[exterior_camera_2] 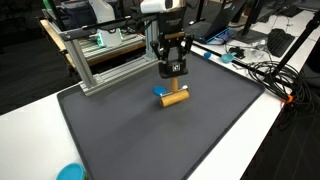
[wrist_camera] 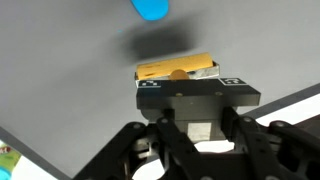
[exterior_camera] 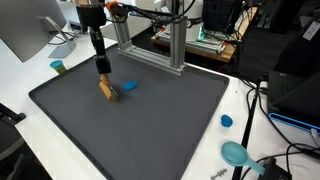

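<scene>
The hand point(exterior_camera_2: 173, 82) is black, with 2 blocky fingers point(wrist_camera: 160, 95) bearing small white marks; a white arm point(exterior_camera_2: 163, 8) and an orange cable point(exterior_camera: 122, 8) sit above.

No writing can be read in any view. The gripper point(wrist_camera: 177, 78) carries small white marks on its black body, at the centre of the wrist view, too small and blurred to decipher.

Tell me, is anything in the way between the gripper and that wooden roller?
Nothing visible is. The gripper is closed right on the wooden roller over the dark mat. The small blue piece lies beside the roller, not between them.
</scene>
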Robot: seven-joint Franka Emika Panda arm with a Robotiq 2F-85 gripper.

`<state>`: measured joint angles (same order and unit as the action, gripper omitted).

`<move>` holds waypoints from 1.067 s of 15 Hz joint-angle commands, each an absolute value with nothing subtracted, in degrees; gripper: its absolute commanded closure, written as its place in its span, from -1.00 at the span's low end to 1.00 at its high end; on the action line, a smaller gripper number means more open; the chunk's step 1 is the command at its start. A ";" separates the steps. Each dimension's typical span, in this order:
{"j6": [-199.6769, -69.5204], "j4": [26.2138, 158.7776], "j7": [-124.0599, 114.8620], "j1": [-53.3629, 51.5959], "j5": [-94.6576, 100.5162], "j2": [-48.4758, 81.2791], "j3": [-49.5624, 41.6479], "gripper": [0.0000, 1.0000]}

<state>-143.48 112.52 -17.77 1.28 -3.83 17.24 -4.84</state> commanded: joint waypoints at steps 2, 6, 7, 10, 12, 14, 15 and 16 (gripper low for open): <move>-132.04 111.63 -5.68 1.62 -2.16 9.00 -3.14 0.56; -120.35 107.45 2.91 0.75 -2.04 6.57 -1.16 0.56; -117.69 106.19 4.98 0.55 -1.79 6.77 -0.74 0.56; -112.60 103.45 12.78 0.60 -1.13 7.96 0.02 0.56; -114.61 105.62 9.83 0.43 -1.97 7.09 0.05 0.06; -114.28 105.26 11.32 0.52 -1.88 7.48 0.07 0.06; -114.27 105.22 11.61 0.56 -1.85 7.58 0.08 0.06; -114.27 105.17 11.72 0.56 -1.84 7.66 0.08 0.56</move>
